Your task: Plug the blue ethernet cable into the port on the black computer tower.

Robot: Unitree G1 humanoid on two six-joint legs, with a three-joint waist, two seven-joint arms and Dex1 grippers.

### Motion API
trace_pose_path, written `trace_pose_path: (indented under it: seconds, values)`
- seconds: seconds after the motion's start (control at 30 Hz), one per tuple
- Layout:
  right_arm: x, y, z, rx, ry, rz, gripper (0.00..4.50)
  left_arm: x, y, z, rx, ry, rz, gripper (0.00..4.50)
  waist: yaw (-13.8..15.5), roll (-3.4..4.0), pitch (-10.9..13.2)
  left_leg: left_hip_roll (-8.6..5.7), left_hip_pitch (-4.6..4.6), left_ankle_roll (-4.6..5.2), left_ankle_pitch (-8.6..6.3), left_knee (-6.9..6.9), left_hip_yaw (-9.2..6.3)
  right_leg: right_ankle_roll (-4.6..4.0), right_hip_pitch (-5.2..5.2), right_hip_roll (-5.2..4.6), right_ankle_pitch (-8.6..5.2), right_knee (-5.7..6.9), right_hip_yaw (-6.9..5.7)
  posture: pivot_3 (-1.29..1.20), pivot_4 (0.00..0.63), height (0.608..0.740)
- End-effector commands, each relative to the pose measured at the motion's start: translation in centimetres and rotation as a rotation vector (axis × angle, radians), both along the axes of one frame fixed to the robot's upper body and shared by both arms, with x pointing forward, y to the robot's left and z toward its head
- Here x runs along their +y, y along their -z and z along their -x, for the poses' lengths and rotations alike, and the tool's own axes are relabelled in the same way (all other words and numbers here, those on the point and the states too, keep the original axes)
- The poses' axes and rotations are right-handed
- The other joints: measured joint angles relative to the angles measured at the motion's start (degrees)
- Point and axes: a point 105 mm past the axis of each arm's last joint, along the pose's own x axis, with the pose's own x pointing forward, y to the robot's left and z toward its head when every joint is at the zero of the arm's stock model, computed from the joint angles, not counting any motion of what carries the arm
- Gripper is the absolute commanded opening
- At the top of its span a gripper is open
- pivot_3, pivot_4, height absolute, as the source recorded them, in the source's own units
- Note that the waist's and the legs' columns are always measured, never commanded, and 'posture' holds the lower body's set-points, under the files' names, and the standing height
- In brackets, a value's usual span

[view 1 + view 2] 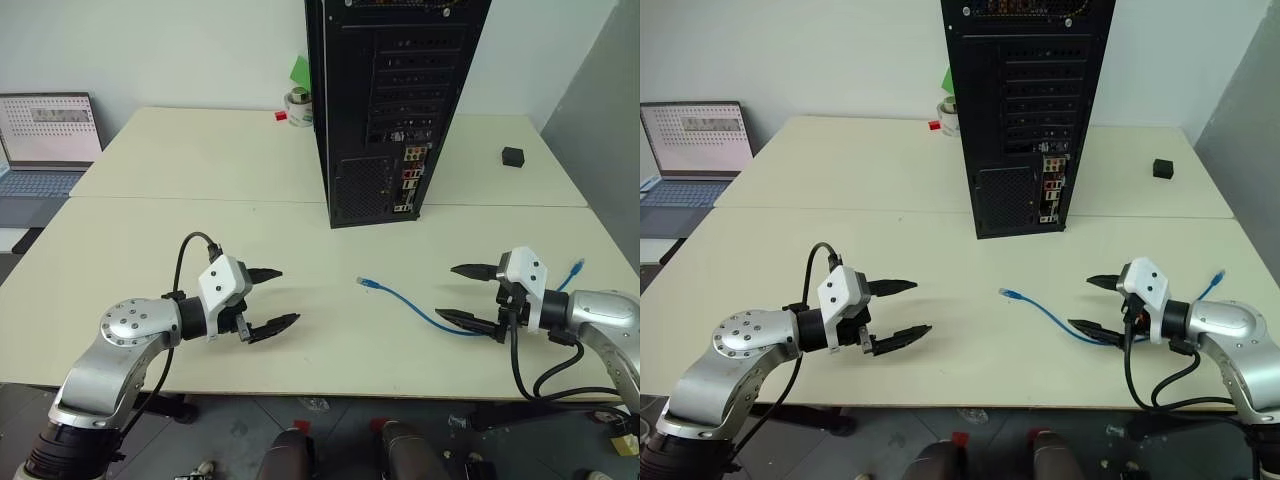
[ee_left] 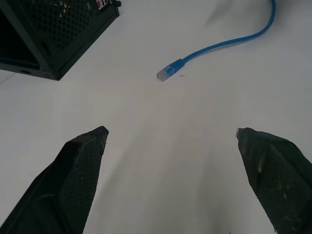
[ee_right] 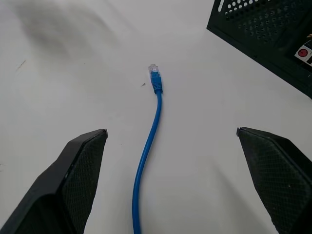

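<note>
The blue ethernet cable [image 1: 415, 306] lies on the cream table, one plug [image 1: 366, 283] pointing left near the table's middle, the other end [image 1: 577, 268] curling up at the far right. The black computer tower [image 1: 390, 100] stands upright behind it, rear ports [image 1: 410, 180] facing me. My left gripper [image 1: 276, 298] hovers open over the table, well left of the plug. Open as well, my right gripper [image 1: 462, 293] sits just right of the cable's middle, with the cord running between its fingers [image 3: 73, 180] in the right wrist view. Neither holds anything.
A small black cube [image 1: 513, 156] sits at the back right of the table. A roll of tape [image 1: 298, 106] and a green item stand behind the tower's left side. A laptop [image 1: 45, 140] sits on a lower surface at far left. A seam splits the table [image 1: 200, 230].
</note>
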Motion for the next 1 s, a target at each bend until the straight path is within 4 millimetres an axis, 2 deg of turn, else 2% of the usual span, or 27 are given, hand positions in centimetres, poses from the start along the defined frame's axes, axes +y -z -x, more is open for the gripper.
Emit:
trace_pose_path:
  seconds: [0.03, 0.3, 0.47, 0.77, 1.0]
  values:
    - [0.4, -1.1, -0.1, -0.052, -0.016, -0.01, 4.5, -0.2, -1.1, 0.6, -0.045, 0.037, 0.0, 4.49, 0.0, 0.0, 0.0, 0.0, 0.0, 0.0, 0.0, 0.0, 0.0, 0.0, 0.0, 0.0, 0.0, 0.0, 0.0, 0.0, 0.15, 0.74]
    - [0.4, -1.0, -0.2, -0.044, -0.005, 0.002, 4.5, -0.4, -0.7, 0.9, -0.046, 0.051, -0.016, 4.49, 0.0, 0.0, 0.0, 0.0, 0.0, 0.0, 0.0, 0.0, 0.0, 0.0, 0.0, 0.0, 0.0, 0.0, 0.0, 0.0, 0.15, 0.74]
    - [1.1, -0.7, -0.4, -0.037, -0.006, -0.016, 4.5, -0.7, -0.8, 1.0, -0.065, 0.058, -0.008, 4.49, 0.0, 0.0, 0.0, 0.01, 0.01, 0.0, 0.0, 0.0, 0.0, 0.0, 0.0, 0.0, 0.0, 0.01, 0.0, 0.0, 0.15, 0.74]
    - [4.3, 2.0, -2.3, -0.002, -0.015, -0.068, 4.5, -1.1, -0.9, 0.5, -0.065, 0.08, 0.027, 4.49, 0.0, -0.02, 0.0, -0.01, 0.0, 0.0, 0.0, 0.02, -0.01, 0.0, 0.0, 0.0, 0.0, 0.02, -0.02, 0.0, 0.15, 0.74]
    - [7.2, 3.3, -4.2, -0.008, -0.036, -0.104, 4.5, -0.7, -0.4, 0.6, -0.033, 0.114, 0.007, 4.49, -0.2, -0.01, 0.0, 0.01, 0.02, -0.01, 0.0, 0.01, -0.01, -0.01, -0.03, 0.04, 0.01, 0.07, -0.01, 0.0, 0.15, 0.74]
